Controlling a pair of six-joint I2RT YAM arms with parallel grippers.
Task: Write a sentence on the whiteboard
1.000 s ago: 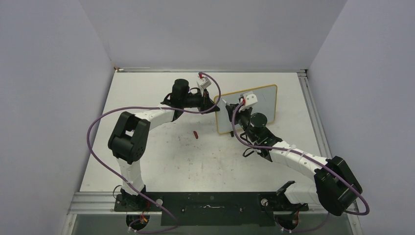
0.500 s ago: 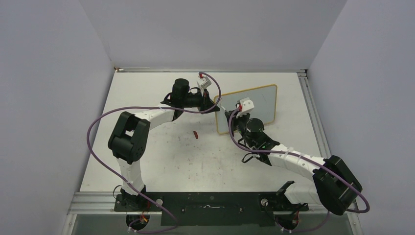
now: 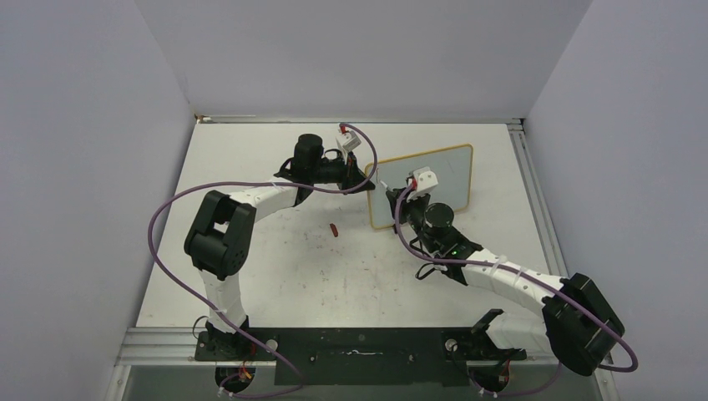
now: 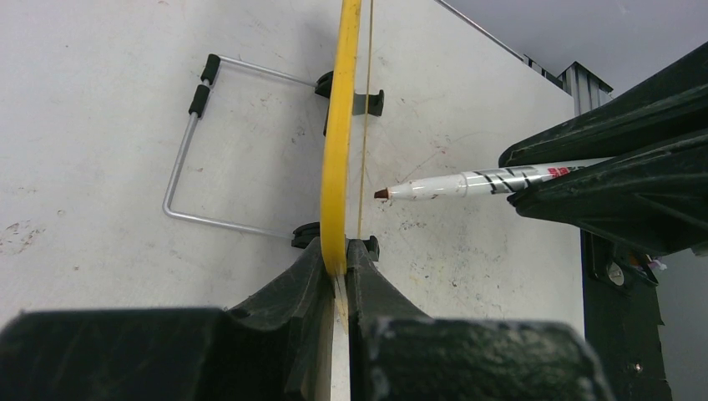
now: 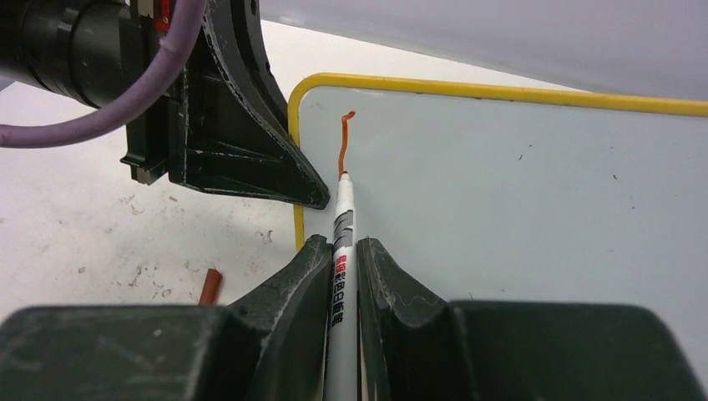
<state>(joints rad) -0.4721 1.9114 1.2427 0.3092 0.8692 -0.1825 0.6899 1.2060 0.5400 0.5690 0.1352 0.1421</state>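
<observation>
The left gripper (image 4: 336, 251) pinches the nine o'clock edge of the whiteboard (image 3: 455, 167) to steady it, propped at one o'clock on the table (image 3: 275, 276), while the right gripper (image 5: 341, 246), clamped on the marker (image 5: 341, 217), sets its tip at the first red stroke (image 5: 342, 142) near the board's ten o'clock corner

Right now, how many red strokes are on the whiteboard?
1: a red stroke near the whiteboard's upper-left corner in the right wrist view, just above the marker held by the right tool. That tool hides the board's lower edge, so more may be hidden.

white arms (image 3: 265, 196), black pincers (image 4: 337, 259), looping purple cables (image 3: 153, 230).
</observation>
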